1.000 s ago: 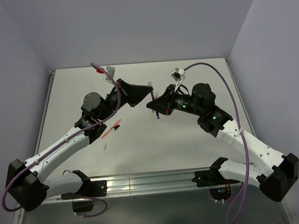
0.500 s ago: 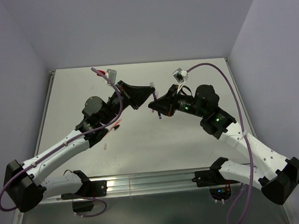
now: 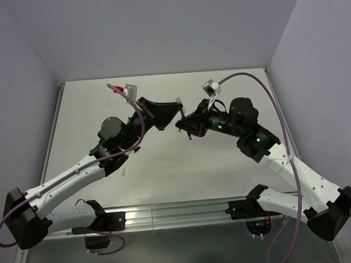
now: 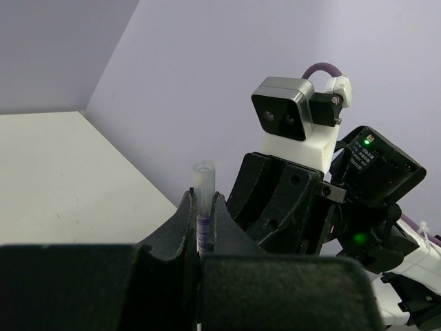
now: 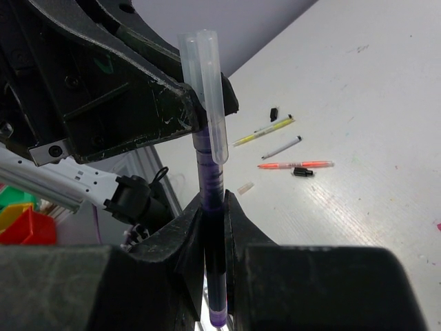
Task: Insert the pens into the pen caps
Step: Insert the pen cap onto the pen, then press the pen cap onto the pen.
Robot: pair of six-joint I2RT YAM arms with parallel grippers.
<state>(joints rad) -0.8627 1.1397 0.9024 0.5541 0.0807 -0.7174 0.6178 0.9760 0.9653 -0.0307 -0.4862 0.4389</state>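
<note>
both arms meet in the air above the table (image 3: 166, 168), the left gripper (image 4: 203, 214) clenched on a clear pen cap (image 4: 204, 181) that stands up between its fingers, and the right gripper (image 5: 213, 215) clamped around a dark purple pen (image 5: 209, 183) pointing up at that cap. seen from the right wrist, the pen's upper end lies against the cap's lower part, and purple shows through the cap's base in the left wrist view. on the table beneath lie a yellow pen (image 5: 265, 131), a white pen (image 5: 282, 147) and an orange pen (image 5: 296, 165), with a black cap (image 5: 301, 172) just beside the orange one.
</note>
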